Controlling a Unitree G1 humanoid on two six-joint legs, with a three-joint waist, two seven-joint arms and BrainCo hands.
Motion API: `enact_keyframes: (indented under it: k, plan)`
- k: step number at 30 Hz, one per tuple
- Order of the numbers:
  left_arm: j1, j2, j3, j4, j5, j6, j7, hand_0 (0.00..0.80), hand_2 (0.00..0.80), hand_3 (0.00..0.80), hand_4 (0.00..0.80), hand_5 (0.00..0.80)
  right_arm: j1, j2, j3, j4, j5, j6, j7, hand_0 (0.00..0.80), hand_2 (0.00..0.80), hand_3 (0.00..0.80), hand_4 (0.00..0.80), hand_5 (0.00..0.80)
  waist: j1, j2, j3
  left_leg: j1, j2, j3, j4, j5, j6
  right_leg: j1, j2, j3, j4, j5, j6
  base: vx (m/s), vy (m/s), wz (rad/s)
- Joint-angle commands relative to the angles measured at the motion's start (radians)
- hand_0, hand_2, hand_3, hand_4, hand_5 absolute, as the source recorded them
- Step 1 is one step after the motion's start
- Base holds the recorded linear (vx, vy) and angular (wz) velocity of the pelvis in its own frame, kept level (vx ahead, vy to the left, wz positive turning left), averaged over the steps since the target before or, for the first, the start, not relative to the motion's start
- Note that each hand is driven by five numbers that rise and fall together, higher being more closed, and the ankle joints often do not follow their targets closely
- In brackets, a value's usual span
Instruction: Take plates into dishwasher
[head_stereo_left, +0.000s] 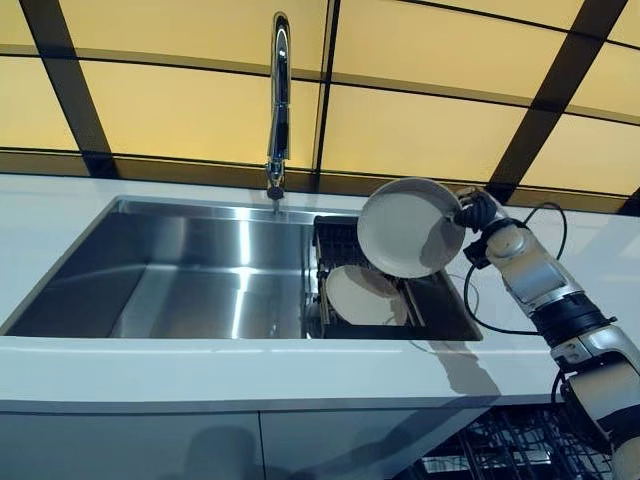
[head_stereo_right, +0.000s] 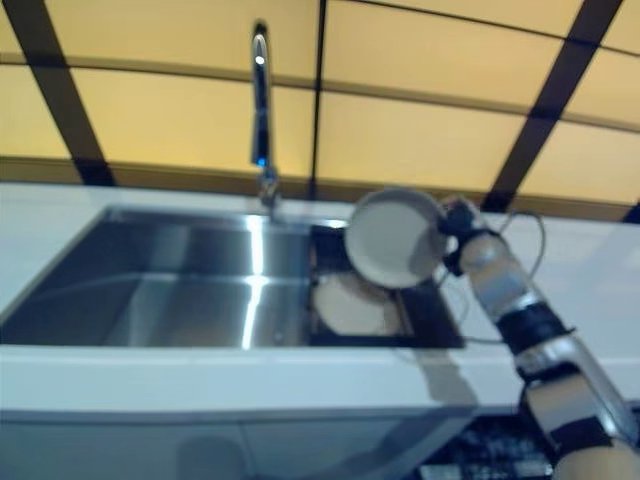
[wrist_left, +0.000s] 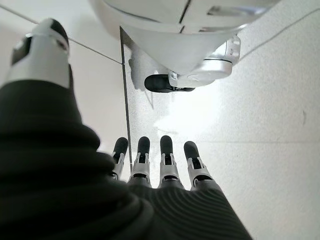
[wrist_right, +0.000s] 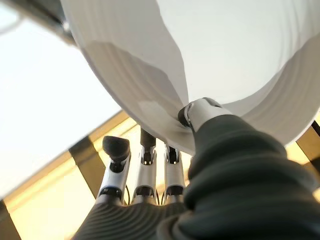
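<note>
Set into the white table (head_stereo_left: 120, 365), the steel sink (head_stereo_left: 170, 275) holds a dark rack (head_stereo_left: 335, 245) at its right end with one pale round plate (head_stereo_left: 362, 296) lying in it, while just above the rack a second plate (head_stereo_left: 408, 228) (white, shallow, tipped on edge) is pinched at its rim by the right hand (head_stereo_left: 477, 211), thumb on the face and fingers (wrist_right: 145, 165) behind, and the left hand (wrist_left: 150, 175), away from the sink, has its fingers straight.

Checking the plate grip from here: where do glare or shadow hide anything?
Left eye view: glare streaks the sink; the right hand casts shadow on the held plate. Right wrist view: shadow crosses the plate, but the thumb on its rim shows plainly.
</note>
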Motion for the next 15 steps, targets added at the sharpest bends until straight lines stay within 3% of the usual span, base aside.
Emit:
enact_keyframes:
  k: [1,15]
  plan:
    - [-0.042,0.013,-0.075,0.067,0.029,-0.015,0.008,0.000,0.000,0.000,0.000,0.000,-0.122,-0.104,0.015,-0.016,-0.079,-0.057,-0.070,0.800,0.800,0.800,0.800,0.800,0.002,-0.007,-0.047,0.060,-0.003,0.058,-0.002,-0.050,0.019,-0.006,-0.025,0.031,0.027,0.016,0.022,0.000,0.000,0.00]
    - [-0.045,0.023,-0.100,0.058,0.034,-0.002,-0.002,0.000,0.000,0.000,0.000,0.000,-0.114,-0.315,0.015,0.032,-0.289,-0.026,-0.150,0.800,0.800,0.800,0.800,0.800,-0.060,-0.017,-0.062,0.073,0.000,0.106,0.000,-0.066,0.027,-0.029,-0.015,0.082,0.020,0.027,0.033,0.000,0.018,-0.07]
